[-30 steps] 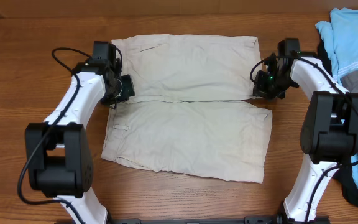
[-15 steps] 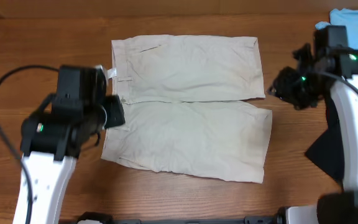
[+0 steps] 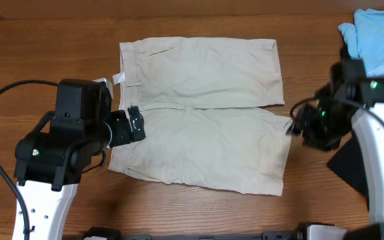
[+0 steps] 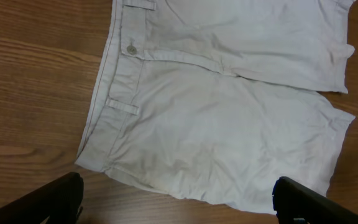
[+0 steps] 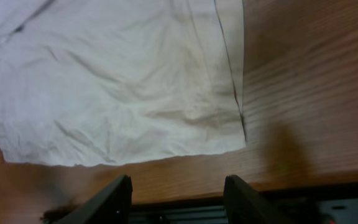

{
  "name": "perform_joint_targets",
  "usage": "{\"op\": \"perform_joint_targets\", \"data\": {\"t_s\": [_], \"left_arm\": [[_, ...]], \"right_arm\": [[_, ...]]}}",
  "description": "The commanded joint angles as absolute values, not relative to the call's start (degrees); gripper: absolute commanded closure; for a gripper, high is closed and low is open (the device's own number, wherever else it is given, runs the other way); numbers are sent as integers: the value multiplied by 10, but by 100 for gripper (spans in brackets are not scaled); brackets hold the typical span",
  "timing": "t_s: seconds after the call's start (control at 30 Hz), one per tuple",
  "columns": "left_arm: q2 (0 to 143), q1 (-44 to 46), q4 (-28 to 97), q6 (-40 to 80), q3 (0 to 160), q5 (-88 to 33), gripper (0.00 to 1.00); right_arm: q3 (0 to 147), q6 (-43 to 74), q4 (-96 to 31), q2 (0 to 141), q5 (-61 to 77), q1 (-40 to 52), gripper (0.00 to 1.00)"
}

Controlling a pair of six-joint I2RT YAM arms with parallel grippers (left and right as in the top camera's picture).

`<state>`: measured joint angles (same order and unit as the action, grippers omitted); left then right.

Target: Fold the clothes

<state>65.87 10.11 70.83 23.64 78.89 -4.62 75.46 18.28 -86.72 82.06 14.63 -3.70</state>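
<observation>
Shorts: I see them spread flat on the bench, waistband left, legs right | Left gripper: fingers apart, empty, above the near leg's waistband edge | Right gripper: fingers apart, empty, beside the near leg's hem | Blue garment: far right corner

Shorts: matt creased cotton (beige); table: smooth wood grain.
</observation>
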Motion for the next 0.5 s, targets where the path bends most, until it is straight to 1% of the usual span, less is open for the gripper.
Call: {"op": "perform_joint_targets", "data": {"t_s": [0.0,0.1,0.13,0.23,0.3,0.33,0.37,0.47], "left_arm": [[665,102,709,240,788,-43,0],[670,102,709,240,788,-43,0],[672,102,709,240,788,-43,0],[678,102,709,240,788,-43,0],[682,102,709,240,788,-43,0],[686,102,709,240,788,-43,0],[689,102,709,240,788,-43,0],[695,102,709,240,788,-43,0]], "right_arm": [[679,255,-845,739,152,-37,47],[616,300,-819,683,152,-37,44],[598,309,-813,669,153,-37,42],[536,335,-798,631,156,-37,4],[500,335,-780,624,157,-37,9],[462,336,-753,626,173,-37,18],[443,340,-736,628,185,-37,24],[388,369,-676,643,200,-37,33]]}}
